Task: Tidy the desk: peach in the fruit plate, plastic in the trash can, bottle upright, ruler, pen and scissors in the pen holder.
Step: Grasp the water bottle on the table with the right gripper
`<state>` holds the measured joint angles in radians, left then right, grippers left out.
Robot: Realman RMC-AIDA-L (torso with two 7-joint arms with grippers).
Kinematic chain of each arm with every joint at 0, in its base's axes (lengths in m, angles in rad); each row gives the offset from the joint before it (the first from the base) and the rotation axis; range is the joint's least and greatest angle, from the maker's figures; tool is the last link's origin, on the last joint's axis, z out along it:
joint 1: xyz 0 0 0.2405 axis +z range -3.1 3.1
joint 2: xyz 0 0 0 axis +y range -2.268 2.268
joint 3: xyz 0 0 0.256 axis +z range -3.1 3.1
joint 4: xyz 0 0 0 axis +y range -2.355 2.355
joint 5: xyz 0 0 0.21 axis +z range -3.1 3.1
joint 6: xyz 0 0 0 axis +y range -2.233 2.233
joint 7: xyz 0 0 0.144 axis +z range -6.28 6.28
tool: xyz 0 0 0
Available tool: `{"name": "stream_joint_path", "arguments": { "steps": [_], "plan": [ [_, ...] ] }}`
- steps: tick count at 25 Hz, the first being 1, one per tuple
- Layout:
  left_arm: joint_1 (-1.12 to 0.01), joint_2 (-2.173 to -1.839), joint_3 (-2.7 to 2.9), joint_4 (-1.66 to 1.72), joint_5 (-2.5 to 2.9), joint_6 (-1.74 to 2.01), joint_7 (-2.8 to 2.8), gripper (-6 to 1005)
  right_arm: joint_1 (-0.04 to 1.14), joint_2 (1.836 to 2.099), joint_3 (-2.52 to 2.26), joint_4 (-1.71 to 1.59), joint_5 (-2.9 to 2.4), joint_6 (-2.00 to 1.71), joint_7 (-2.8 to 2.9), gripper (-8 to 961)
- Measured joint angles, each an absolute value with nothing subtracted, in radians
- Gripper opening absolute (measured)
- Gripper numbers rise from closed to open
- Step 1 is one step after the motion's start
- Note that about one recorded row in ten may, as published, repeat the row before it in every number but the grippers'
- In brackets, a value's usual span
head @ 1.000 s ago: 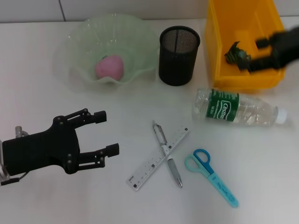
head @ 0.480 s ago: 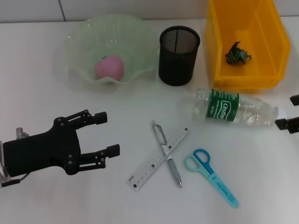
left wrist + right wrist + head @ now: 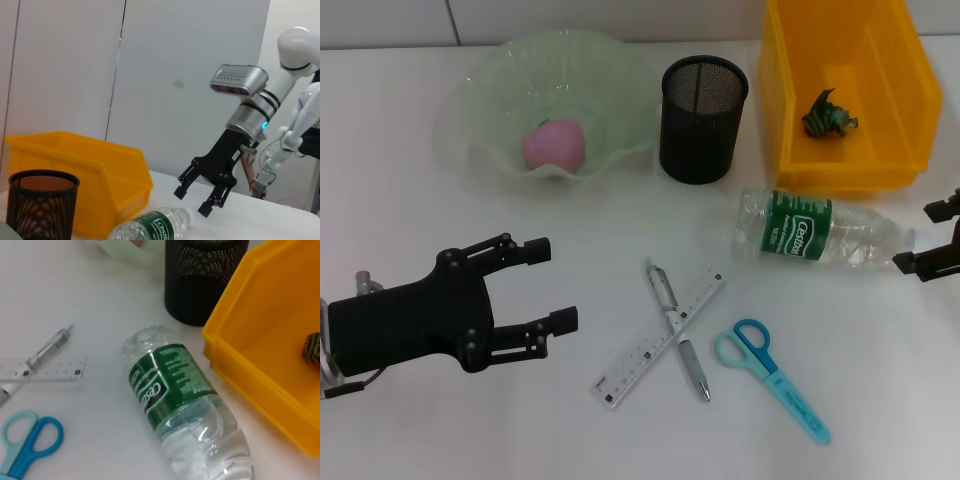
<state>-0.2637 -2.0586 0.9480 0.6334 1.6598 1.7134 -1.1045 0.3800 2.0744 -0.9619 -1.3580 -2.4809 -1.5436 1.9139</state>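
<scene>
Head view: peach (image 3: 555, 143) sits in the fruit plate (image 3: 500, 90), crumpled plastic (image 3: 827, 113) lies in the yellow bin (image 3: 790, 100). Judged from that, the bottle (image 3: 825, 232) is your step. It lies on its side at about 3 o'clock of the desk, cap toward the right edge. Right gripper (image 3: 938, 238) is just off the cap end, fingers spread, holding nothing. Left gripper (image 3: 540, 284) hovers at 8 o'clock, jaws apart and empty, well apart from everything. Ruler (image 3: 662, 339) and pen (image 3: 677, 330) lie crossed at 6 o'clock; scissors (image 3: 774, 378) beside them. Pen holder (image 3: 704, 118) at 12 o'clock has nothing showing inside.

Left wrist view: right gripper (image 3: 206, 196) hangs above the table beyond the bottle's cap end, fingers parted. Bin close behind the bottle.

Right wrist view: bottle (image 3: 182, 409) fills the frame, label up, with the bin wall (image 3: 260, 385) just beside it and the holder nearby.

Advice: grip across the clear body near the neck, not the cap. Thin plastic will likely dent, so close gently. Pivot upright away from the bin wall, and set down on bare table.
</scene>
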Motion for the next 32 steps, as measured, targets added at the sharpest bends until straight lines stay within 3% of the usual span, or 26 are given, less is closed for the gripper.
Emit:
{"name": "stream_joint_path", "arguments": {
  "steps": [32],
  "plan": [
    [-0.265, -2.057, 0.948, 0.634, 1.661, 1.721, -1.115, 845, 0.445, 2.080, -1.092, -1.205, -2.578, -1.382, 1.921, 726]
  ]
}}
